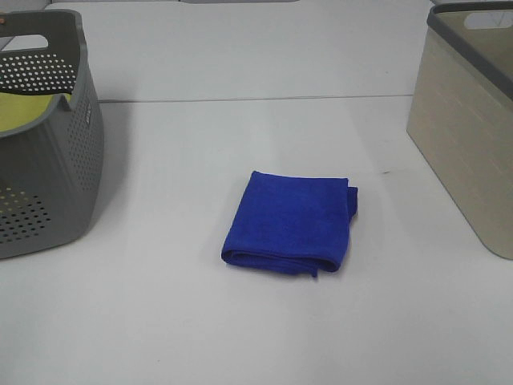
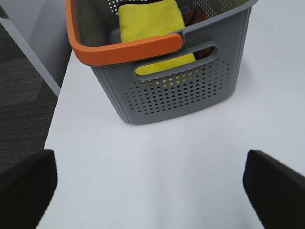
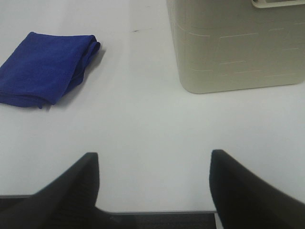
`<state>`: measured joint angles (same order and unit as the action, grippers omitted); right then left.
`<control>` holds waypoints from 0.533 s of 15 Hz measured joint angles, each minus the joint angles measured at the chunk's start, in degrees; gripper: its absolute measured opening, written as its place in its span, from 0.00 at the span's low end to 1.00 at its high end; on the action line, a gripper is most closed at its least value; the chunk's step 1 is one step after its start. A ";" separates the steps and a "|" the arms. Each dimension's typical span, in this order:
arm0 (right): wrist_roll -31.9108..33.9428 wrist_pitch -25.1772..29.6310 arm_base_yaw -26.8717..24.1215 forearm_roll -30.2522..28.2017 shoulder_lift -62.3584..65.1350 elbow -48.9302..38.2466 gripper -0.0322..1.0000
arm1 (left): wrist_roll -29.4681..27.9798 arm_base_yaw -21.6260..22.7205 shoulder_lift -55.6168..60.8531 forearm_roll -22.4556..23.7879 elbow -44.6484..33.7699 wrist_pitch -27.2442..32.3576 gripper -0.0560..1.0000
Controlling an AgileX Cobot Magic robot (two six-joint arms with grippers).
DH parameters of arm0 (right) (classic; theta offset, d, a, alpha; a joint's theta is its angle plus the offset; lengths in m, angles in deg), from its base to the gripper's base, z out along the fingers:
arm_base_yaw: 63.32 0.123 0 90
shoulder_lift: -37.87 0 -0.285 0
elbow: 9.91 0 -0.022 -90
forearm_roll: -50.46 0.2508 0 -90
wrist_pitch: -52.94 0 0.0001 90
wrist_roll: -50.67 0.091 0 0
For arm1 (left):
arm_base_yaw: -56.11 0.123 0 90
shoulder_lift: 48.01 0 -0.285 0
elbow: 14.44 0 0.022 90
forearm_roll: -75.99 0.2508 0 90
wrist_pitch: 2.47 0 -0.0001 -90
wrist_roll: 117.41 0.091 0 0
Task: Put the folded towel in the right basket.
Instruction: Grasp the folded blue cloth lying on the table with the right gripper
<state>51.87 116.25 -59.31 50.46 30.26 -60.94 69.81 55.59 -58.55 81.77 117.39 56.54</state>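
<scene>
A folded blue towel [image 1: 290, 223] lies flat on the white table [image 1: 240, 144], near the middle. It also shows in the right wrist view [image 3: 45, 67]. The right basket [image 1: 473, 120] is beige with a grey rim and stands at the right edge; the right wrist view shows its wall [image 3: 238, 47]. My right gripper [image 3: 152, 191] is open and empty, at the table's front edge, apart from the towel and the basket. My left gripper [image 2: 150, 191] is open and empty over bare table in front of the left basket. Neither gripper shows in the exterior high view.
A grey perforated basket [image 1: 44, 136] with an orange handle [image 2: 124, 47] stands at the left, holding a yellow cloth [image 2: 150, 21] and something dark. The table's left edge and dark floor [image 2: 24, 100] show in the left wrist view.
</scene>
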 joint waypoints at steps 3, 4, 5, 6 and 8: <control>0.00 0.00 0.00 0.00 0.00 0.00 0.67 | 0.00 0.00 0.00 0.00 0.00 0.00 0.99; 0.00 0.00 0.00 0.00 0.00 0.00 0.67 | 0.00 0.00 0.00 0.00 0.00 0.00 0.99; 0.00 0.00 0.00 0.00 0.00 0.00 0.67 | 0.00 0.00 0.00 0.00 0.00 0.00 0.99; 0.00 0.00 0.00 0.00 0.00 0.00 0.67 | 0.00 0.00 0.00 0.00 0.00 0.00 0.99; 0.00 0.00 0.00 0.00 0.00 0.00 0.67 | 0.00 0.00 0.00 0.00 0.00 0.00 0.99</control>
<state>51.87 116.25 -59.31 50.46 30.26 -60.94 69.81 55.59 -58.55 81.77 117.39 56.54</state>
